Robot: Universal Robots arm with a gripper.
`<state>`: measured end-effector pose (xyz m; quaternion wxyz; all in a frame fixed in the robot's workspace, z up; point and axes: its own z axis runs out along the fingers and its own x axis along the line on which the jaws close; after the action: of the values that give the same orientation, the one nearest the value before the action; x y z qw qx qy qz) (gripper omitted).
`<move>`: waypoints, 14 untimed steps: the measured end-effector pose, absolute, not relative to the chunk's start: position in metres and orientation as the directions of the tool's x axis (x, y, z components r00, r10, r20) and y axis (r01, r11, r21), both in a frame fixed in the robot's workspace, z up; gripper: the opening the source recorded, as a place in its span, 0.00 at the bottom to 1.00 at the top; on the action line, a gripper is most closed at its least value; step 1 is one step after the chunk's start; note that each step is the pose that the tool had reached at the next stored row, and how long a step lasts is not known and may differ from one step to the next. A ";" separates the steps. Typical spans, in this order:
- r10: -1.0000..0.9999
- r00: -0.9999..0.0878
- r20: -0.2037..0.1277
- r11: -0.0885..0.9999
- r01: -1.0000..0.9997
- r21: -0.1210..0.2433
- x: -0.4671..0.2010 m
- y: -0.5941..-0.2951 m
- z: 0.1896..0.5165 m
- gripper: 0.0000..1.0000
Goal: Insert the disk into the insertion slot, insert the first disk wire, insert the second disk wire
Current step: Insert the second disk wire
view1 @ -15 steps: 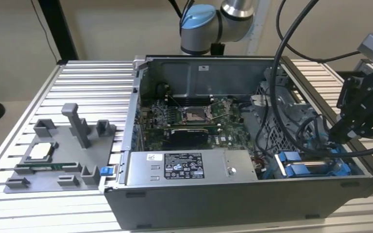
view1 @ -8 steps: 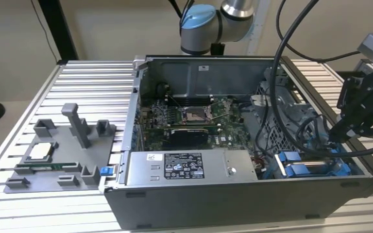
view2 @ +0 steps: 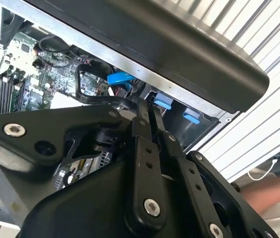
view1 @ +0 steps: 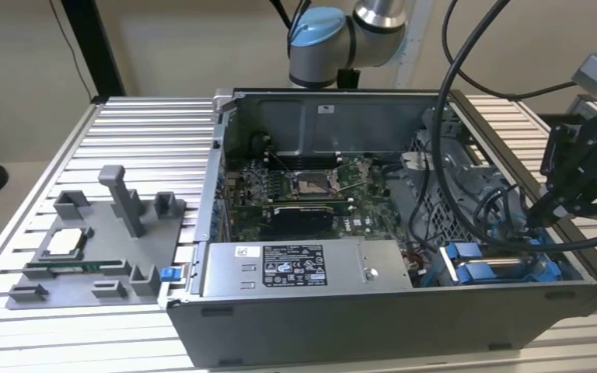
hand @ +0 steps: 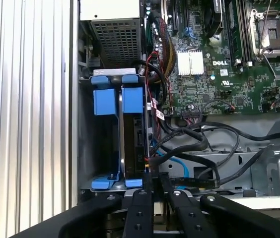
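The disk [hand: 132, 134] stands edge-on inside the insertion slot [hand: 105, 101], between its blue rails. In the exterior view, disk [view1: 497, 268] and slot [view1: 462, 252] sit in the case's front corner on that view's right. My gripper [view1: 540, 216] reaches down into the case just above that corner. In both wrist views its fingers are pressed together at the disk's cable end, gripper [hand: 155, 177]. A black disk wire [view2: 83, 89] loops up to the fingertips of the gripper [view2: 148, 106], which looks shut on its end. The plug itself is hidden.
A silver power supply box [view1: 298, 268] lies beside the slot, with the motherboard [view1: 309, 186] behind it. Black and blue cables [hand: 204, 144] crowd the space next to the disk. A grey fixture [view1: 91, 249] sits on the ribbed table [view1: 143, 132]. A person's arm [view2: 271, 193] is close by.
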<state>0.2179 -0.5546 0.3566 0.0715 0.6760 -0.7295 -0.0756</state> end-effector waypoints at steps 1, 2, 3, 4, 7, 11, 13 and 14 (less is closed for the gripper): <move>-0.997 -0.076 0.002 0.074 -0.976 0.207 0.218 -0.555 0.357 0.00; -0.997 -0.076 0.002 0.074 -0.976 0.207 0.218 -0.555 0.357 0.00; -0.997 -0.076 0.002 0.074 -0.976 0.207 0.218 -0.555 0.357 0.00; -0.997 -0.076 0.002 0.074 -0.976 0.207 0.218 -0.555 0.357 0.00; -0.997 -0.076 0.002 0.074 -0.976 0.207 0.216 -0.554 0.358 0.00; -0.997 -0.076 0.002 0.075 -0.976 0.207 0.206 -0.555 0.367 0.00; -0.997 -0.076 0.002 0.074 -0.976 0.207 0.200 -0.554 0.372 0.00; -0.997 -0.076 0.002 0.074 -0.976 0.207 0.197 -0.554 0.374 0.00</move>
<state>0.1968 -0.5545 0.3735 0.0715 0.6761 -0.7294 -0.0756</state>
